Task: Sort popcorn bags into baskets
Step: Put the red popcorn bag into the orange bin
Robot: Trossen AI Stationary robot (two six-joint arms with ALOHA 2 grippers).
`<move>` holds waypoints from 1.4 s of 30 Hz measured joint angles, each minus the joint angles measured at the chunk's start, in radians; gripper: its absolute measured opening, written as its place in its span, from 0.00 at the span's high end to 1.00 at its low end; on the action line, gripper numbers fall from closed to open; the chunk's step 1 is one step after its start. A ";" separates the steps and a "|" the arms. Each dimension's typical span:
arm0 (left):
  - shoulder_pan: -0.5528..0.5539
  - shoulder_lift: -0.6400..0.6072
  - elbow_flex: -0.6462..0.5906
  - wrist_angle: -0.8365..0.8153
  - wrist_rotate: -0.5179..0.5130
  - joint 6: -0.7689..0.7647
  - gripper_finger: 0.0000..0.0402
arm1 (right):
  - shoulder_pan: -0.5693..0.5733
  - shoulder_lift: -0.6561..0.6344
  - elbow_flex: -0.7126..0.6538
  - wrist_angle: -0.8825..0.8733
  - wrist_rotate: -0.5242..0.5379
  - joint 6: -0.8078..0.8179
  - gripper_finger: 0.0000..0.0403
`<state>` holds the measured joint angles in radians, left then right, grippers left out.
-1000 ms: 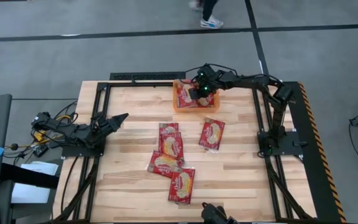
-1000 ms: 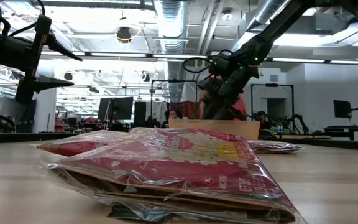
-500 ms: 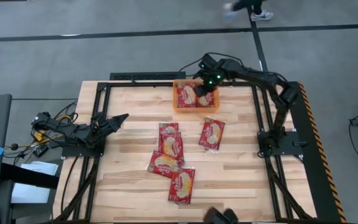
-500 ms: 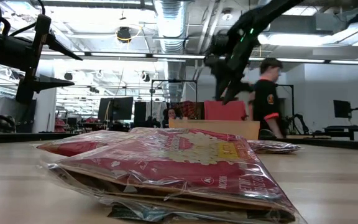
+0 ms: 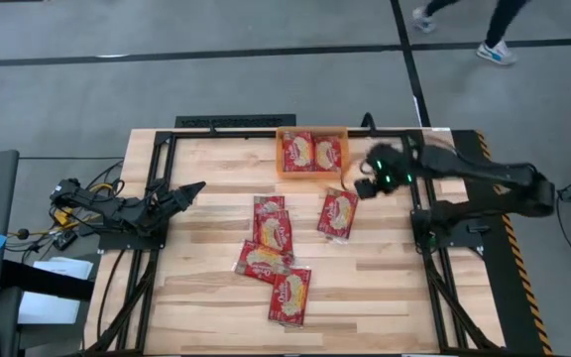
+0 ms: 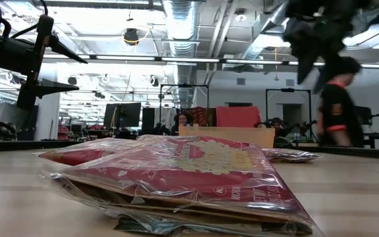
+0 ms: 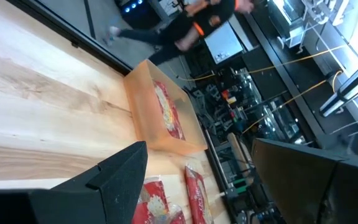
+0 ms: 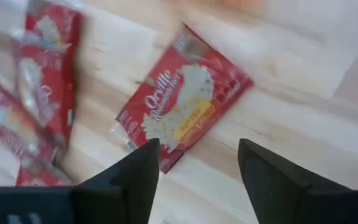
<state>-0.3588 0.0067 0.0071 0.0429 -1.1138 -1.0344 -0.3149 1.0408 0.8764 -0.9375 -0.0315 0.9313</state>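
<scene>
Looking straight down: orange basket (image 5: 312, 155) at the far edge of the bench (image 5: 206, 169), two popcorn bags (image 5: 311, 152) lying flat inside side by side, long axes running away from the near edge. Right hand (image 5: 364, 187) hovering just beside the basket's right corner, above bare wood, empty, fingers apart. Lone bag (image 5: 337, 213) near it, long axis tilted slightly off the near-far line. Cluster of four bags (image 5: 272, 253) left of that one (some overlapping), running in a loose chain toward the near edge, each skewed differently. Left hand (image 5: 188, 189) parked at the left side, fingers spread, holding nothing.

From bench height: nearest bag (image 6: 176, 178) filling the foreground, lying flat, long axis running away from the camera; basket (image 6: 226, 135) behind it; a person (image 6: 335, 105) in the room beyond.

Left wrist view: basket (image 7: 160, 115) seen lengthwise with red packets inside; two more bags (image 7: 196, 193) nearer.

Right wrist view: lone bag (image 8: 182, 102) lying diagonally past the parted fingers (image 8: 135, 171), printed face up; other bags (image 8: 39, 81) off to one side.
</scene>
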 joint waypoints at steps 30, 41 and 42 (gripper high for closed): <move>0.000 0.000 0.000 0.001 0.009 -0.029 0.31 | 0.136 0.355 -0.458 0.889 0.249 0.490 0.62; 0.000 0.000 0.000 0.000 0.003 -0.025 0.31 | 0.135 0.339 -0.458 0.901 0.214 0.456 0.93; 0.000 0.000 0.000 0.000 0.003 -0.025 0.31 | 0.136 0.326 -0.454 0.895 0.212 0.446 0.95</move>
<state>-0.3584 0.0066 0.0071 0.0433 -1.1103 -1.0592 -0.1787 1.3668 0.4220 -0.0425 0.1801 1.3777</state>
